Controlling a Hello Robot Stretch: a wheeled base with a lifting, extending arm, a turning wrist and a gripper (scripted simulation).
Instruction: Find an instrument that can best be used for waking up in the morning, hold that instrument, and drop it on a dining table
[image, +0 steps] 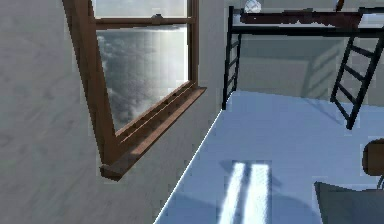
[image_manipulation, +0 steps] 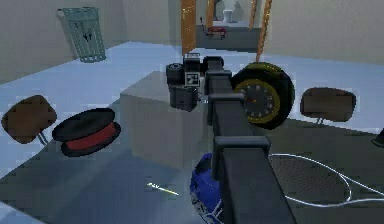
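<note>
In the forward view a wood-framed window (image: 140, 75) takes up the near wall. Past it a black loft bed (image: 300, 25) with a ladder (image: 355, 70) stands on open pale floor (image: 270, 130). Nothing there looks like a wake-up device, so I judge the work to be on the arm's side.

In the arm side view the arm (image_manipulation: 240, 150) reaches out over a dark bench (image_manipulation: 70, 185). The claw (image_manipulation: 183, 97) sits against a grey box (image_manipulation: 150, 125), so I cannot tell whether it holds anything.

- **Task's thing:** a round, yellow-rimmed dial (image_manipulation: 262, 95), likely the alarm clock, stands on the bench just right of the claw, across the arm.
- **Other things:** a red and black disc (image_manipulation: 85, 130) lies well to the claw's left. A blue object (image_manipulation: 205, 185) and a racket-like loop (image_manipulation: 320, 180) lie nearer the robot than the claw.

The step seems to be lining up on the clock. To do it well:

- Shift the base a little so the claw, not the arm, comes level with the dial.
- Keep the claw clear of the box.
- Approach the dial's rim squarely so it does not roll.
- Lift straight up before turning away.
</note>
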